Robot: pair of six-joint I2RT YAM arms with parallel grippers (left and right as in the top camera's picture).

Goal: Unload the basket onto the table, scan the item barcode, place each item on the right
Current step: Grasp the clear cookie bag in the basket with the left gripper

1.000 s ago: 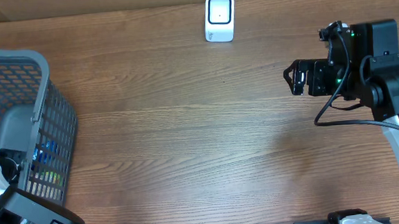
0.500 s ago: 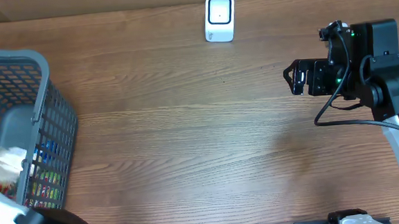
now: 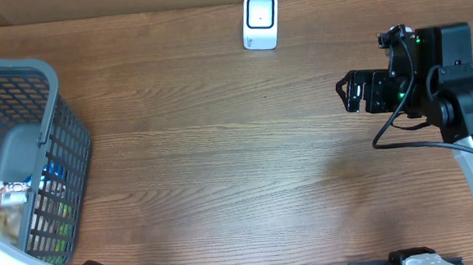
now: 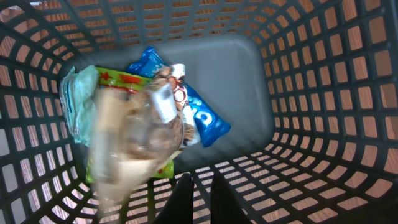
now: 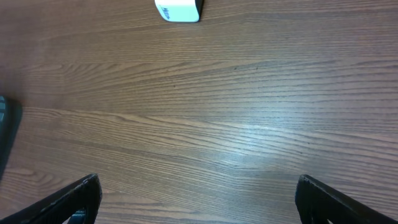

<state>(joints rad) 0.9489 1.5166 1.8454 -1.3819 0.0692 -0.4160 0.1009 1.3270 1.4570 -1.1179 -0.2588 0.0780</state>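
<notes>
In the left wrist view my left gripper (image 4: pixel 200 194) is shut above the grey mesh basket (image 4: pixel 323 93), and nothing shows between its fingers. Just up and left of the fingertips is a pale, clear snack packet (image 4: pixel 134 140), blurred by motion; I cannot tell whether it touches them. Under it lie a blue packet (image 4: pixel 205 118) and a green one (image 4: pixel 81 99). Overhead, the pale packet (image 3: pixel 10 198) sits within the basket (image 3: pixel 49 86). The white barcode scanner (image 3: pixel 260 20) stands at the table's far edge. My right gripper (image 3: pixel 343 92) hovers open over bare wood at the right.
The basket fills the table's left side, its walls below my left gripper. The right wrist view shows the scanner (image 5: pixel 179 10) at its top edge, ahead and to the left. A cardboard wall (image 3: pixel 130 1) runs along the back.
My left arm has risen. The pale packet has appeared in the basket and shifted slightly toward me. The right arm has not moved.
</notes>
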